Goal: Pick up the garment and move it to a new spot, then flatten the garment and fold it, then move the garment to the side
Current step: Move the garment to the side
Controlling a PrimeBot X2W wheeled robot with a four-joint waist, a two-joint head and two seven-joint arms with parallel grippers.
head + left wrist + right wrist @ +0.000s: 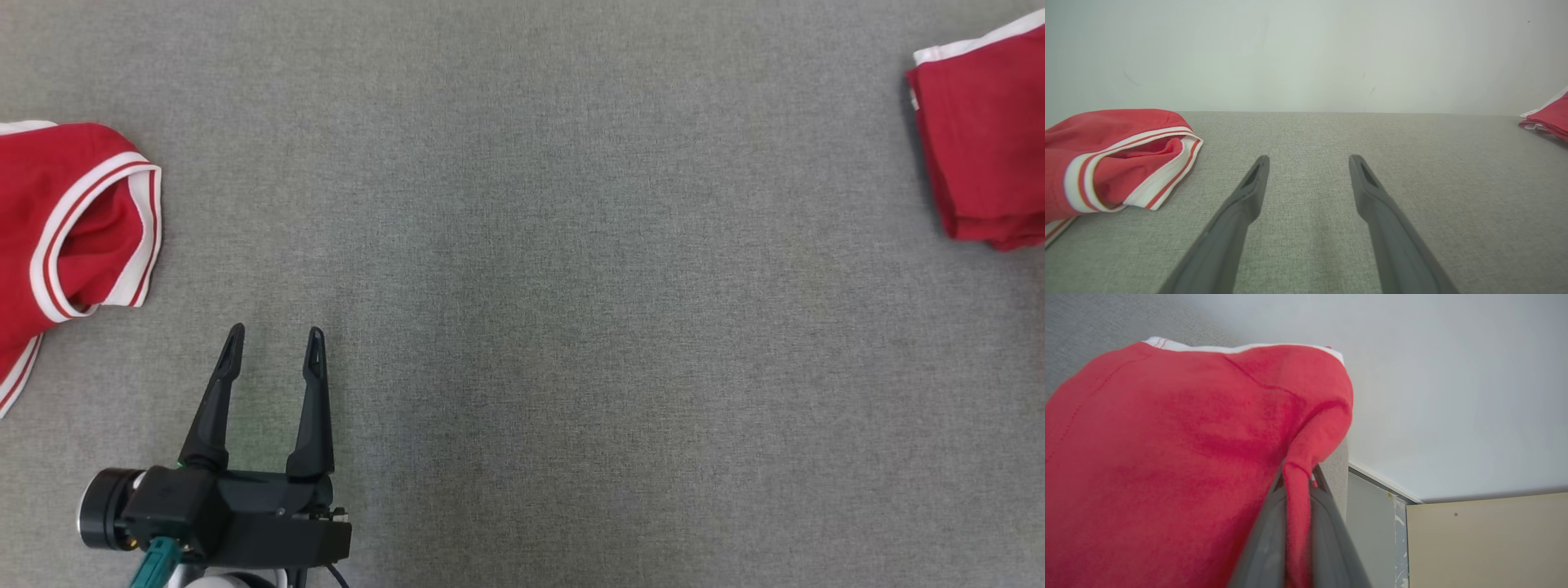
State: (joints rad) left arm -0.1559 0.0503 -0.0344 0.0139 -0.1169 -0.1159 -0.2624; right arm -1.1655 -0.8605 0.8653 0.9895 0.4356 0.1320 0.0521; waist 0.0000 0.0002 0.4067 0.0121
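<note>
Garment [1167,457]: red, judged soft, limp, light; hold bunched folds | right claw [1299,473] clamped on its edge | left claw [275,332] spread, empty.

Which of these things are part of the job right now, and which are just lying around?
In the job: far-right red garment, pinched in the right hand.
Lying about: crumpled striped-trim garment on the left; open left hand, empty.
</note>
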